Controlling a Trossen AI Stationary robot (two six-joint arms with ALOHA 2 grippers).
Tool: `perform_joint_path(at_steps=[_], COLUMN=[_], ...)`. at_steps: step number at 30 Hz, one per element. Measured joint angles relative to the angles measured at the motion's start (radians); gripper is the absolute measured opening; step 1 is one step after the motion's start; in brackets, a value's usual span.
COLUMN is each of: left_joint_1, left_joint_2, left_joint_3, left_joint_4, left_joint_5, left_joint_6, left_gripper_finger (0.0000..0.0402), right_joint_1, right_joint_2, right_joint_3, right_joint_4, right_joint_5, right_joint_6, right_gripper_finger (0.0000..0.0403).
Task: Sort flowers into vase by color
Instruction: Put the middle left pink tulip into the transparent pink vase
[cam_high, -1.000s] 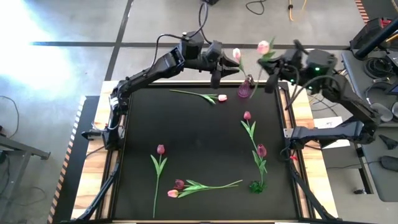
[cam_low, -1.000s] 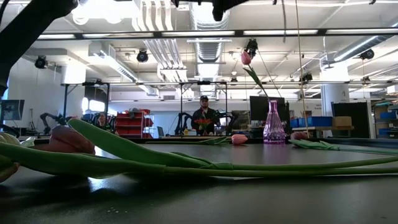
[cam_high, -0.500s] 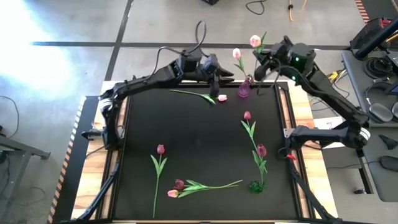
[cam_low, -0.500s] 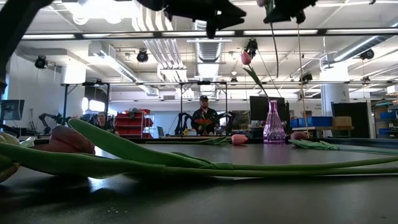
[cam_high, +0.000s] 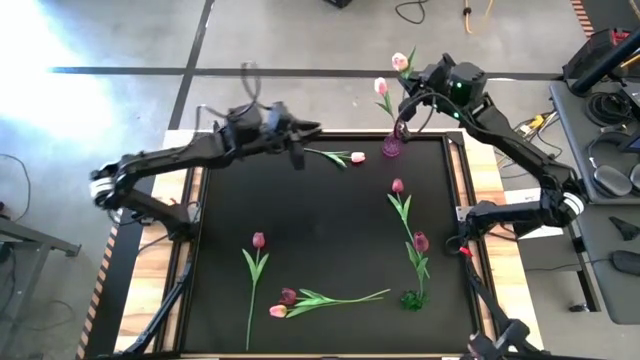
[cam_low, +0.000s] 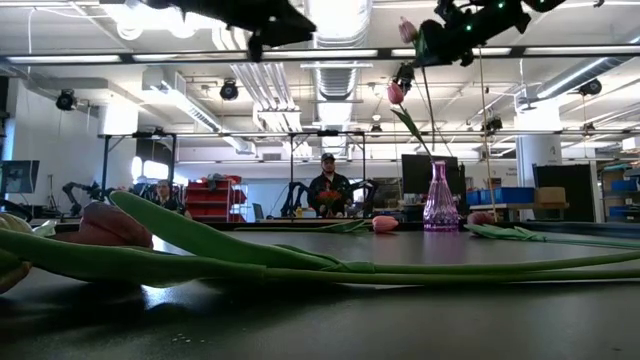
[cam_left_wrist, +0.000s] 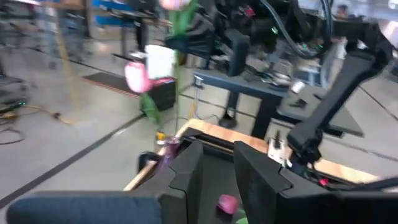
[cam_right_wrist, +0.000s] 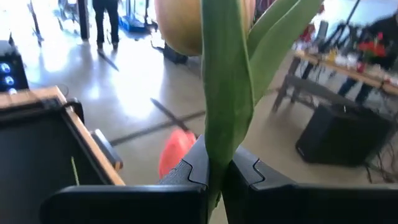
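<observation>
My right gripper (cam_high: 410, 98) hovers beyond the mat's far edge, shut on a pale pink tulip with its head (cam_high: 400, 62) upward. Just below stands the purple vase (cam_high: 391, 146), which has one pink tulip (cam_high: 380, 86) stuck in it by the stem. My left gripper (cam_left_wrist: 217, 180) hangs open over the mat's far edge, left of the vase, with nothing between its fingers. A pink tulip (cam_high: 340, 156) lies flat on the mat near it. Several magenta tulips, such as (cam_high: 397, 186), and a pink one (cam_high: 278, 311) lie farther toward the near edge. My right gripper pinches the tulip's green stem (cam_right_wrist: 217, 163) between its two fingers, a short way below the head. The fingers reach in level and lie across the stem. The tulip stands upright, lifted clear, head and leaf (cam_right_wrist: 273, 31) above the fingers. Its stem hangs toward the purple vase's mouth.
A small green vase (cam_high: 412, 298) stands at the mat's near right. The black mat has wooden borders (cam_high: 480, 180) left and right. A person (cam_low: 327, 190) stands in the room behind the table.
My left gripper has drawn back from the purple vase toward the table's left and near side and sunk lower. My right gripper has carried the upright pink tulip leftward until it hangs over the purple vase.
</observation>
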Motion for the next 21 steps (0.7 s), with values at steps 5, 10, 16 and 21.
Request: perform_joint_path(at_steps=[5,10,16,21], left_joint_1=[-0.007,-0.013,-0.020,-0.022], left_joint_2=[-0.145,-0.238,-0.270,-0.253], left_joint_3=[-0.123,-0.189,-0.203,-0.202], left_joint_4=[-0.008,-0.004,-0.021,-0.026], left_joint_5=[-0.084,-0.124,-0.148,-0.149], left_joint_6=[-0.038,-0.060,-0.060,-0.060], left_gripper_finger=[0.0075,0.0075,0.0075,0.0075], right_joint_1=[-0.002,0.000,0.000,-0.001], right_joint_2=[0.038,0.060,0.065,0.065], right_joint_3=[-0.006,-0.011,-0.033,-0.043], right_joint_4=[0.005,0.024,0.027,0.024], right_joint_5=[0.007,0.004,0.027,0.135], right_joint_6=[-0.028,-0.035,-0.048,-0.049], right_gripper_finger=[0.0012,0.0012,0.0013,0.0015])
